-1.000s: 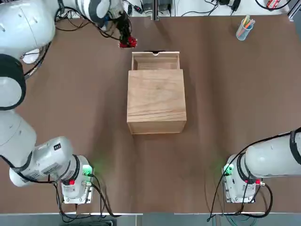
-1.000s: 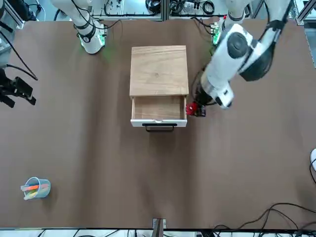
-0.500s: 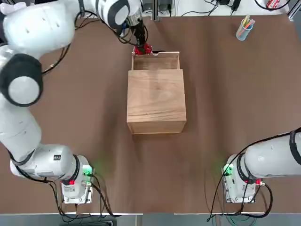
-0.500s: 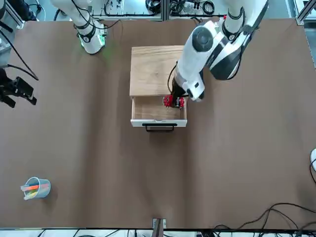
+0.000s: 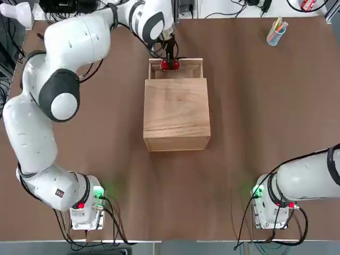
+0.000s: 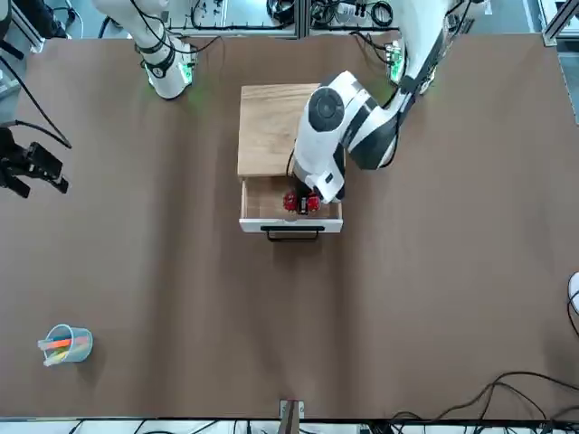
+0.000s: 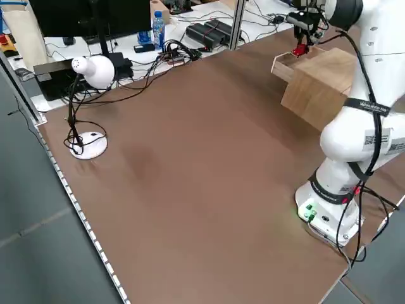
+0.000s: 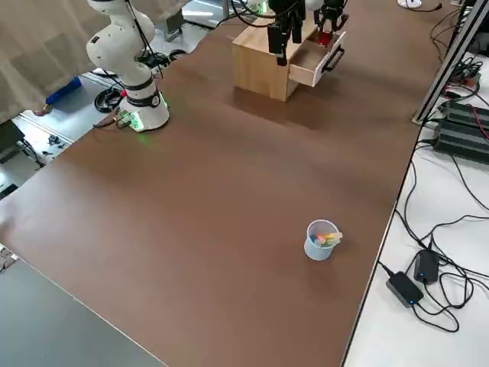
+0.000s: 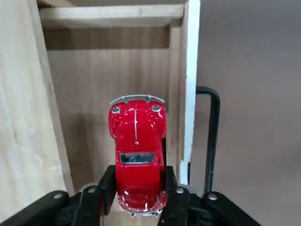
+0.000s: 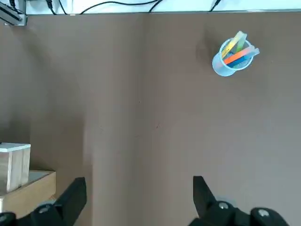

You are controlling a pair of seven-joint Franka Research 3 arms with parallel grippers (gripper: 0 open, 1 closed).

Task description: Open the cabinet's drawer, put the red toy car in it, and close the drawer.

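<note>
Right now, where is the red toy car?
In the left wrist view, the red toy car is between the left tool's fingers, over the open drawer.

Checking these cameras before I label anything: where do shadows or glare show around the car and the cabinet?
Left wrist view: bright glints on the red toy car, a dark shadow on the floor of the drawer beside it; right side view: a soft shadow on the tabletop by the cabinet; front view: a faint, blurry dark band below the drawer's handle.
</note>
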